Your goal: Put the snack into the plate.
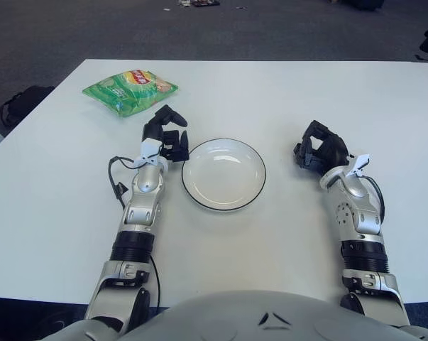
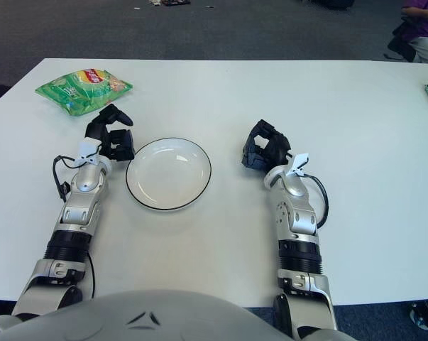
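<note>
The white table fills most of the view and carries the plate and the snack. Both forearms rest on it, one on each side of the plate, a white dish with a thin dark rim that is empty and sits between the two hands. Its left rim lies just beside the fingers of the left hand, while its right rim is clearly apart from the right hand. The snack, a green crinkled bag with a red and yellow logo, lies flat on the table beyond the left hand's fingertips and slightly to their left, near them but not touching, and well apart from the right hand. The left hand's fingers are loosely bent and spread, holding nothing. The right hand's fingers are curled inward toward the palm, also holding nothing.
</note>
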You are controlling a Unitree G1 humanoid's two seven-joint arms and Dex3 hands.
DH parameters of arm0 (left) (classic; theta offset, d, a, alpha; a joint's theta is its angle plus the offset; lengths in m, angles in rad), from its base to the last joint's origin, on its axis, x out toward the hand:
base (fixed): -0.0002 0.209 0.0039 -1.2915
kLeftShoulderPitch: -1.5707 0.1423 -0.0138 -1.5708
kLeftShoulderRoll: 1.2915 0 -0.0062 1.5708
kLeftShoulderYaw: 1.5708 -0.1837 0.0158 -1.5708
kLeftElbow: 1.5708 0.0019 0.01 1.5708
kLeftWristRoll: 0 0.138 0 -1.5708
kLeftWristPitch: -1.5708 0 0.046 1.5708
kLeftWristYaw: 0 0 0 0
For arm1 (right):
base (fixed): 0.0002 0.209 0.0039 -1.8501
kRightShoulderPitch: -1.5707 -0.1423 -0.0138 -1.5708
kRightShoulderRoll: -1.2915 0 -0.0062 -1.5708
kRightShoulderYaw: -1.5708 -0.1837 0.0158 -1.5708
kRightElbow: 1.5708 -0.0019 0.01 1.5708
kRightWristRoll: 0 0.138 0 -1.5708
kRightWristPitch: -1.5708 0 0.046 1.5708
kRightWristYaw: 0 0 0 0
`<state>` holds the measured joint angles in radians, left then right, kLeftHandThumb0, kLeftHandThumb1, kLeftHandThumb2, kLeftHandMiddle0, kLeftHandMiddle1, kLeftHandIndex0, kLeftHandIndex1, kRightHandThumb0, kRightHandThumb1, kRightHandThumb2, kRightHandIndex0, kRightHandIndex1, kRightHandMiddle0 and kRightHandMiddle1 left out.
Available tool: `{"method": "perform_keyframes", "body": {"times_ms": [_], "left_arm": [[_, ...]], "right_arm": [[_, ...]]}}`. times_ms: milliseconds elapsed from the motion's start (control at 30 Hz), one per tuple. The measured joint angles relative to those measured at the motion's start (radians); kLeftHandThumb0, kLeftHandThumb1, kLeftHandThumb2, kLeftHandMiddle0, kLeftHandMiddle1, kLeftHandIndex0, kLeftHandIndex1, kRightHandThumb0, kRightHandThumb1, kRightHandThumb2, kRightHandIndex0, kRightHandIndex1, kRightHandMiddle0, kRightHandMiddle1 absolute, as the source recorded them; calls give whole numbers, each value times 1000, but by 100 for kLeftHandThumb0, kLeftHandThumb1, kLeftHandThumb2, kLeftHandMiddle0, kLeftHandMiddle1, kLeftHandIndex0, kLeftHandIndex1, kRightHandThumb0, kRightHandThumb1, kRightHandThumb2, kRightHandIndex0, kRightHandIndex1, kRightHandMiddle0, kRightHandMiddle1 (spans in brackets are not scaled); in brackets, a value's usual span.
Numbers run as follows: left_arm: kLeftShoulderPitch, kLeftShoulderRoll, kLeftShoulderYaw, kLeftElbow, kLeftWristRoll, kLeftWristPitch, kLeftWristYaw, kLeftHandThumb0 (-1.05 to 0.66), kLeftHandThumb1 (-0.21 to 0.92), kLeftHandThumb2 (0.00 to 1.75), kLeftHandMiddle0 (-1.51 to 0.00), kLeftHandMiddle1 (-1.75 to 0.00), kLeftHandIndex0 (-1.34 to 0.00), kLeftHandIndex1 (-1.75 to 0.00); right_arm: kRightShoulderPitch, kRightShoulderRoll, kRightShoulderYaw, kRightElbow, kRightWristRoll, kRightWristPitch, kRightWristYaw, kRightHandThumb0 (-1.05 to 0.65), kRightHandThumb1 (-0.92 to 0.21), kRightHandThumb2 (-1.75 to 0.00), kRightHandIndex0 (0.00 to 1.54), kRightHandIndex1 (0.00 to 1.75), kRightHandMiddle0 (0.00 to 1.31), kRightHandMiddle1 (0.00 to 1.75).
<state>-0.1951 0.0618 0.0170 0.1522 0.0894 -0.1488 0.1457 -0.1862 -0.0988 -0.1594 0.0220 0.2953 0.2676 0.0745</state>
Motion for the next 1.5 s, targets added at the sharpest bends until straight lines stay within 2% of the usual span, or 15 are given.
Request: {"method": "perform_keyframes", "body": {"times_ms": [367,700,867,1333,1500], "left_arm": [[4,6,-8,2,1,-2,-7,-54,18,149,-140,-175,-73,-175],[5,13,-12,3,1,-2,-23,-54,19,148,-140,-175,-72,-175],[5,14,-14,3,1,-2,-24,-54,19,147,-140,-175,-72,-175],[-9,16,-12,8,50,-25,18,-54,19,148,-143,-175,-72,-175],[-24,36,6,31,60,-40,21,-54,20,147,-140,-175,-72,-175]], "right_arm": [[-27,4,-8,-7,4,64,-1,-50,-28,-136,126,175,64,175],[-33,3,-11,-3,6,78,18,-50,-27,-138,127,175,66,175],[-34,3,-10,8,4,54,32,-51,-26,-139,127,175,67,175],[-36,-2,7,78,-34,-78,67,-53,-20,-146,127,175,71,175],[-43,-2,6,105,-34,-108,78,-54,-19,-148,126,175,72,175]]}}
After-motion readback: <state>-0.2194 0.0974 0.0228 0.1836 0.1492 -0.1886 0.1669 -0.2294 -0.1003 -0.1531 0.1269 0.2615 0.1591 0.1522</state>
